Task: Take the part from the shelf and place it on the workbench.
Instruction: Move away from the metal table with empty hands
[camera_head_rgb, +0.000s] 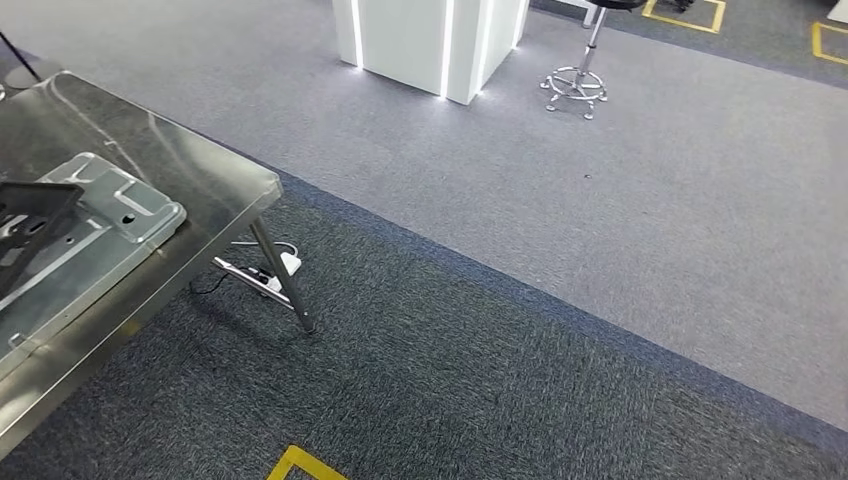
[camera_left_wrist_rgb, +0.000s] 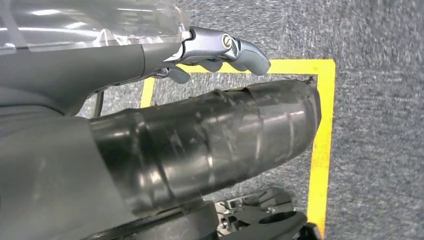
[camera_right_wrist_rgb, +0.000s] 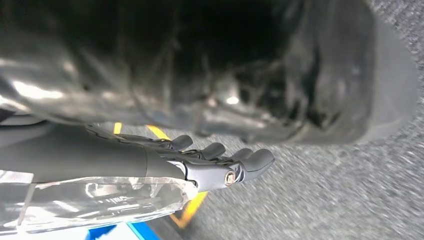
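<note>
1. Yellow tape (camera_head_rgb: 300, 463) is lying nearest, at the lower edge of the head view, on the dark carpet (camera_head_rgb: 430, 370).
2. Beyond the dark carpet, a lighter grey carpet (camera_head_rgb: 560, 170) is running across the room, with a blue strip between them.
3. At the left, the steel workbench (camera_head_rgb: 215, 185) is standing on a slanted leg (camera_head_rgb: 285, 280); its corner is pointing toward the open floor.
4. The part (camera_head_rgb: 95, 225), a flat grey metal plate, is lying on the workbench near the edge, and a dark piece (camera_head_rgb: 30, 225) is resting over its left end.
5. Under the bench, a white power strip (camera_head_rgb: 262, 277) with cables is lying on the carpet beside the leg.
6. Far away, a white lit counter (camera_head_rgb: 430, 45) and a chrome stool (camera_head_rgb: 577, 80) are standing, well apart from the bench; wide floor is staying open between them.
7. More yellow floor marks (camera_head_rgb: 690, 18) are showing at the far right.
8. The left hand (camera_left_wrist_rgb: 220, 52) is hanging over a yellow square (camera_left_wrist_rgb: 322, 140) on the carpet; its fingers are lightly curled, close together, and are holding nothing.
9. The right hand (camera_right_wrist_rgb: 220, 162) is also hanging above the carpet; its fingers are lying side by side, slightly bent, and are touching nothing.
</note>
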